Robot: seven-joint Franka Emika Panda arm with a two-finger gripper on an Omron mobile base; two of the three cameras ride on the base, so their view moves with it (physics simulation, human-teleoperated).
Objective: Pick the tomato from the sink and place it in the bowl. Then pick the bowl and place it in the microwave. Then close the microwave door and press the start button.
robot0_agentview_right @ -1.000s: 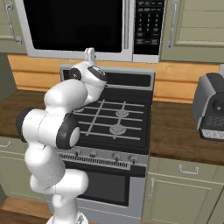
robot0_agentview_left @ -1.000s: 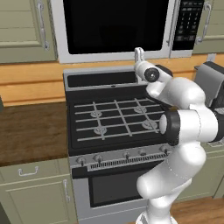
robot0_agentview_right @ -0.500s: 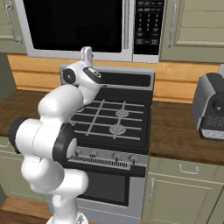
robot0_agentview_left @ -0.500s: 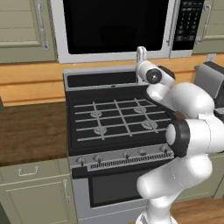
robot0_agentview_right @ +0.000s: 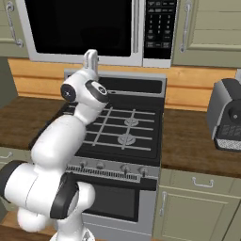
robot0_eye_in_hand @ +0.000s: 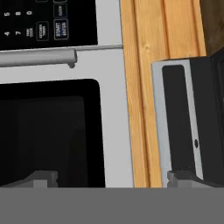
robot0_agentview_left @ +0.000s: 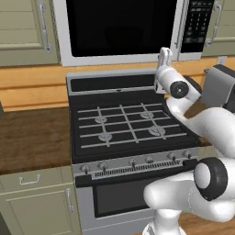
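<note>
The microwave (robot0_agentview_left: 124,57) hangs above the stove with the microwave door (robot0_agentview_left: 119,27) shut. Its vertical bar handle (robot0_agentview_left: 180,27) stands left of the black keypad (robot0_agentview_left: 195,23). My gripper (robot0_agentview_left: 164,56) points forward just below the door's lower right corner, in front of the wooden back wall. From the right it shows as gripper (robot0_agentview_right: 91,57) under the door (robot0_agentview_right: 75,26). The hand view is rolled: gripper (robot0_eye_in_hand: 113,179) is open and empty, facing the dark window (robot0_eye_in_hand: 43,131), the handle (robot0_eye_in_hand: 37,57) and the keypad (robot0_eye_in_hand: 43,22). The tomato, bowl and sink are out of view.
A black gas stove (robot0_agentview_left: 128,124) with grated burners sits directly below my arm. A grey appliance (robot0_agentview_right: 228,117) stands on the wooden counter to the right. Dark counter (robot0_agentview_left: 32,137) lies left of the stove, with green cabinets above and below.
The gripper has shifted slightly right toward the door's handle side, staying open. The arm's lower links have swung outward toward the cameras.
</note>
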